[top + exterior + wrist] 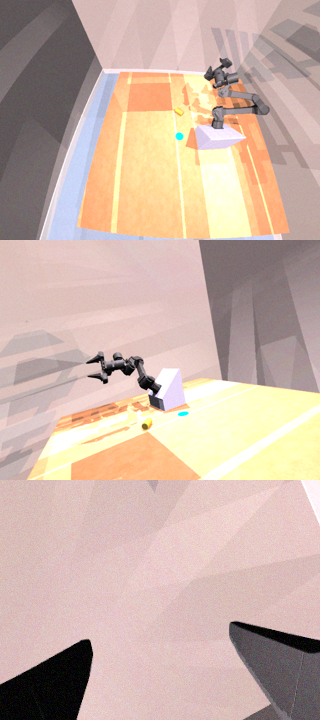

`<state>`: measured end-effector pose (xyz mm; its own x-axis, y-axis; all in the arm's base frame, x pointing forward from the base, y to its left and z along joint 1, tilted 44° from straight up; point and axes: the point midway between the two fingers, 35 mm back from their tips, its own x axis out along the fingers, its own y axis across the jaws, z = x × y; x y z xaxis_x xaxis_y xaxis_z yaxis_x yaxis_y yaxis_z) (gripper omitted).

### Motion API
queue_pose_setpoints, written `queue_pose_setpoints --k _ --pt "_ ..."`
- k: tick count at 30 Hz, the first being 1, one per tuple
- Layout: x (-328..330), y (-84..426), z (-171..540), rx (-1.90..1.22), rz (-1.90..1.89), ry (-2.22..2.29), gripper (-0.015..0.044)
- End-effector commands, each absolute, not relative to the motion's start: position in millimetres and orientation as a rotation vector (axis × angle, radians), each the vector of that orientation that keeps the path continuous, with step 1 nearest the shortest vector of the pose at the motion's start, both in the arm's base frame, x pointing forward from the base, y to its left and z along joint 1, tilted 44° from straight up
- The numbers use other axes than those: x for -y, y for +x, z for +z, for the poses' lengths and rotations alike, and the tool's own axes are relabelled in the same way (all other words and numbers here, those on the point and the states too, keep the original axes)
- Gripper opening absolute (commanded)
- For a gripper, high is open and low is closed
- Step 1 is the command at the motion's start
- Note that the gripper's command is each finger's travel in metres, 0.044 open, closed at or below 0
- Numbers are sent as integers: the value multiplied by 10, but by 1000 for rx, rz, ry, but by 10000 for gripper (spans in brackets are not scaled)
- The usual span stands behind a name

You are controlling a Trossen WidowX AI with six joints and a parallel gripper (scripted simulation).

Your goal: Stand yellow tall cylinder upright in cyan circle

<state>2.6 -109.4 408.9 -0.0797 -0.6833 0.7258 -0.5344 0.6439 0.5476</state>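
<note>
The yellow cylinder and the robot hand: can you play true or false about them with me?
1. The yellow cylinder is lying on its side. True.
2. The yellow cylinder sits inside the cyan circle. False: it lies apart from the circle.
3. The hand is wide open and holds nothing. True.
4. The hand is touching the cylinder. False: it hangs high in the air, pointing at the wall.
5. The arm's base sits by a white wedge block. True.

one yellow cylinder [178, 111], one cyan circle [179, 136], one white wedge block [217, 139], one arm [240, 103].
</note>
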Motion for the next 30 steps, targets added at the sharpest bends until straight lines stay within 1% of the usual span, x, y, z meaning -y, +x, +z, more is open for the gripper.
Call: queue_pose_setpoints --k 1,3,4,8,12,20,25,30 --pt "1099 38 4090 1737 -171 991 374" --pt "1138 131 4097 1696 -210 992 321" --pt "1171 213 4100 1660 -244 992 309" --pt "1352 707 4059 1431 -433 979 309" --pt "1456 1068 3984 1247 -552 965 309" --pt "1583 1921 3586 727 -797 882 309" --pt "1562 2314 3225 395 -905 785 309" --pt "1481 2574 2833 64 -979 658 309"
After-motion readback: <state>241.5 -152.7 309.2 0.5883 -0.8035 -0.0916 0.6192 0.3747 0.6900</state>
